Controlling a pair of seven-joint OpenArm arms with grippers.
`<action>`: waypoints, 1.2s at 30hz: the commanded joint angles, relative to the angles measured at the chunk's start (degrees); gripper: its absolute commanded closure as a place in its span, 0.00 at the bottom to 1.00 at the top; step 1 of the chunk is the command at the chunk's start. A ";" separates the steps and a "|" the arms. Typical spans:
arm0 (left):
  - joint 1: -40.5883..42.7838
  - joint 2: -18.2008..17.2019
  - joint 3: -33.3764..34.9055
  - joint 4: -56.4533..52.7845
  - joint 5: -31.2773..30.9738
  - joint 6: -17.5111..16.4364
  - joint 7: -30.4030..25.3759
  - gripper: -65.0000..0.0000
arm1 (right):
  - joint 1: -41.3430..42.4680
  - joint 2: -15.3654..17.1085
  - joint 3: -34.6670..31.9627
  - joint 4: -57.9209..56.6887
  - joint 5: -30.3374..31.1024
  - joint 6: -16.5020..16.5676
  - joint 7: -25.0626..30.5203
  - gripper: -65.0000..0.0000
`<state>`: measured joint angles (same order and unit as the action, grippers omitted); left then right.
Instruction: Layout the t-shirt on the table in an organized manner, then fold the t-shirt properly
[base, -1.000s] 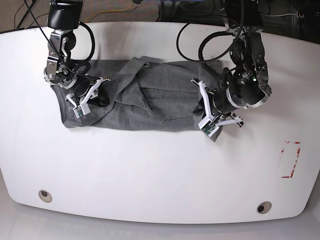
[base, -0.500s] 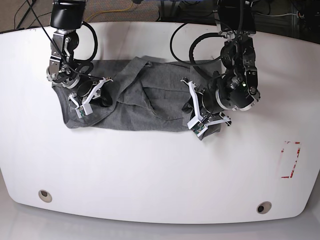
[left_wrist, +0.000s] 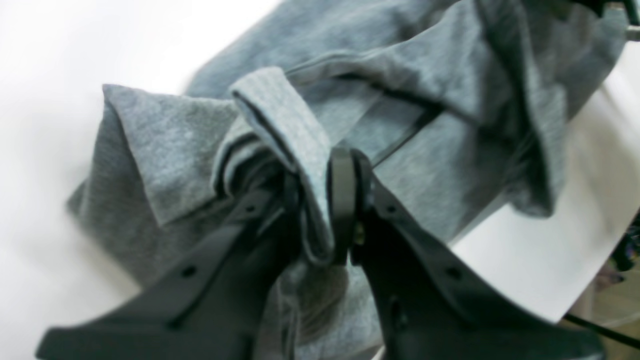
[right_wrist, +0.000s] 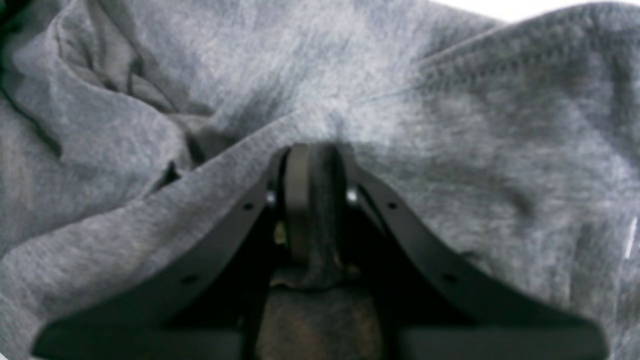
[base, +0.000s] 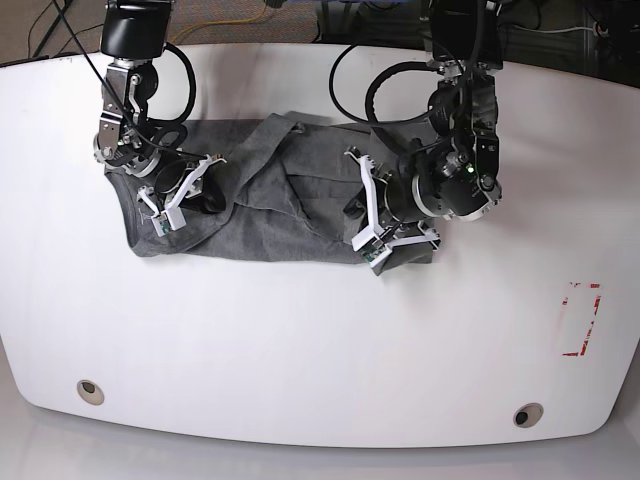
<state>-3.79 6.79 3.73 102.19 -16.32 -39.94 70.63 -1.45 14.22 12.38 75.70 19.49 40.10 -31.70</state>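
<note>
Both pincers are clamped on the rumpled dark heather-grey cotton t-shirt (base: 270, 200) lying on the glossy white surface (base: 300, 340). Left pincer (left_wrist: 320, 200) pinches a folded hem edge; right pincer (right_wrist: 312, 200) grips a fold too.

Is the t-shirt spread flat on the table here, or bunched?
Bunched. The t-shirt lies creased and doubled over on the table, and each claw, left and right, is pinching a fold.
</note>
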 joint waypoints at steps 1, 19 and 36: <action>-1.00 0.82 0.10 0.18 -0.96 -0.06 -1.49 0.93 | -0.08 0.33 -0.12 0.03 -2.30 -0.10 -3.51 0.87; -3.55 2.21 2.21 -3.51 -1.40 3.59 -1.58 0.57 | -0.08 0.33 -0.12 0.03 -2.30 -0.10 -3.51 0.87; -2.14 -0.06 4.41 3.17 -2.37 3.77 -1.31 0.53 | 0.00 0.42 -0.12 0.03 -2.30 -0.10 -3.51 0.87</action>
<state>-6.07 8.03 9.37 104.47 -17.72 -35.88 69.89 -1.34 14.13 12.38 75.68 19.51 40.14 -31.75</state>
